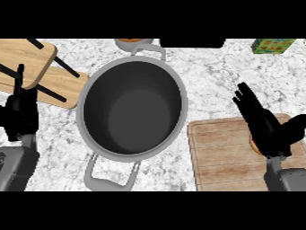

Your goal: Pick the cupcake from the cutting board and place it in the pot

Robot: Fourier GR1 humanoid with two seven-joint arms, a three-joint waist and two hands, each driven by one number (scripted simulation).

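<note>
My right hand (269, 128) is over the cutting board (225, 155). The pot (133, 110) sits left of it, before my left hand (17, 114).

Pot (133, 110): grey rim and handles, dark charcoal inside.
Counter (208, 76) beneath the pot: white marble with grey veining.
Cutting board (231, 155), right of the pot: light brown wood grain.
Wooden stools (29, 67), left of the pot: pale tan tops with black bars.
Box (272, 45), far right of the pot: green with orange and yellow print.
Hands: black, on grey forearms.
</note>
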